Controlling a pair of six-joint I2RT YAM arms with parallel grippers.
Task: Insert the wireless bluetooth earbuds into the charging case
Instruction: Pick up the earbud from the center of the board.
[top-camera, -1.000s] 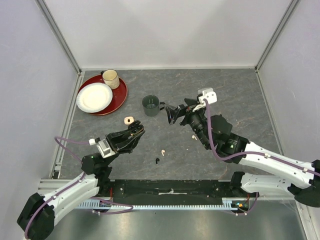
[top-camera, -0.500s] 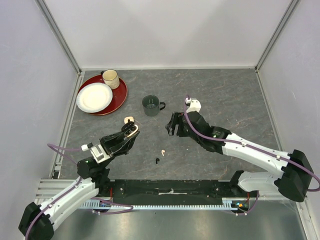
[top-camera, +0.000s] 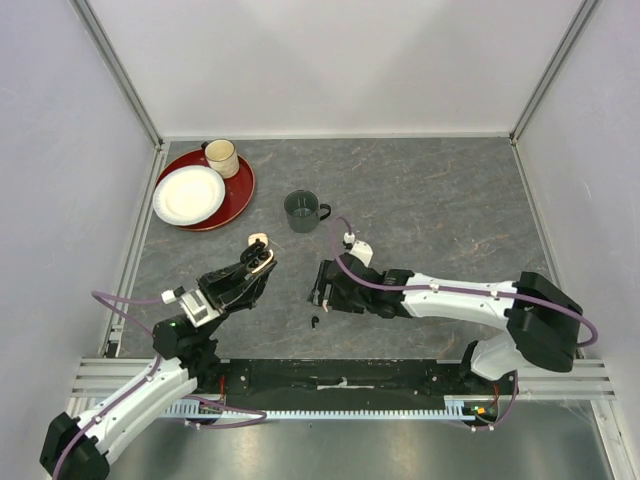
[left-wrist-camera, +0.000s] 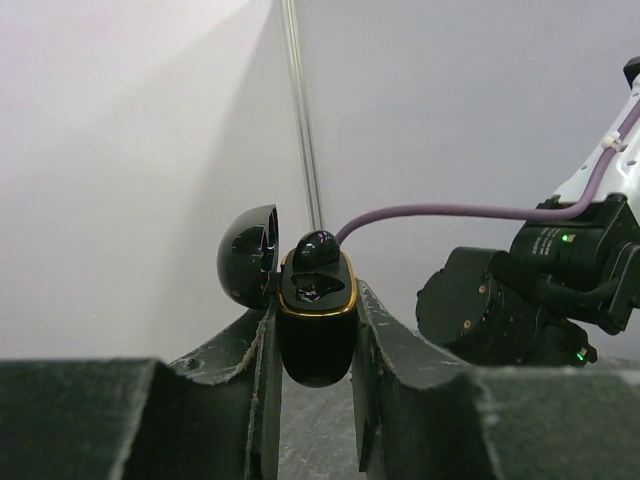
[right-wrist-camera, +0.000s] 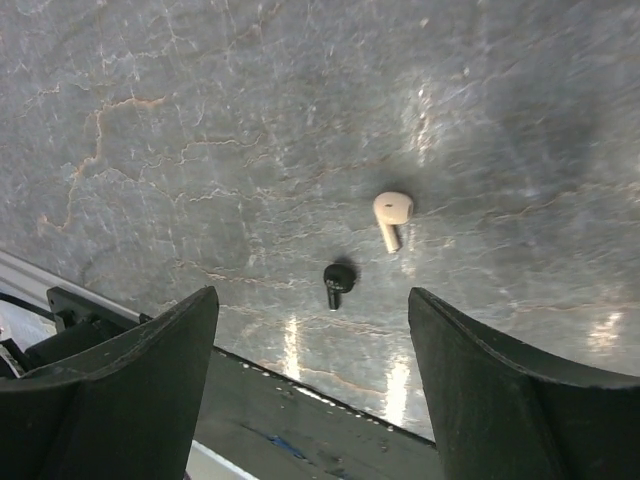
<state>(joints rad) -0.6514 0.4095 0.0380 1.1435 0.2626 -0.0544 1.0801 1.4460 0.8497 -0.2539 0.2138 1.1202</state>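
Observation:
My left gripper (top-camera: 260, 262) (left-wrist-camera: 316, 305) is shut on a black charging case (left-wrist-camera: 316, 345) with a gold rim. The case stands upright, its lid (left-wrist-camera: 248, 255) swung open to the left. One black earbud (left-wrist-camera: 316, 245) sits in it. My right gripper (top-camera: 320, 290) (right-wrist-camera: 310, 300) is open and empty, low over the table near its front edge. Below it lie a white earbud (right-wrist-camera: 392, 212) and a black earbud (right-wrist-camera: 337, 280) (top-camera: 315, 322), close together. The black one lies between the fingers' lines. The white earbud is partly hidden in the top view.
A green mug (top-camera: 301, 211) stands behind the right gripper. A red plate (top-camera: 240, 190) at back left carries a white plate (top-camera: 188, 194) and a cream cup (top-camera: 221, 157). A small cream object (top-camera: 258, 240) lies just behind the left gripper. The black front rail (right-wrist-camera: 300, 420) runs close below the earbuds.
The right arm has swung left and toward the front edge, dropping low over the two earbuds. The left gripper has drawn slightly back and left with the case.

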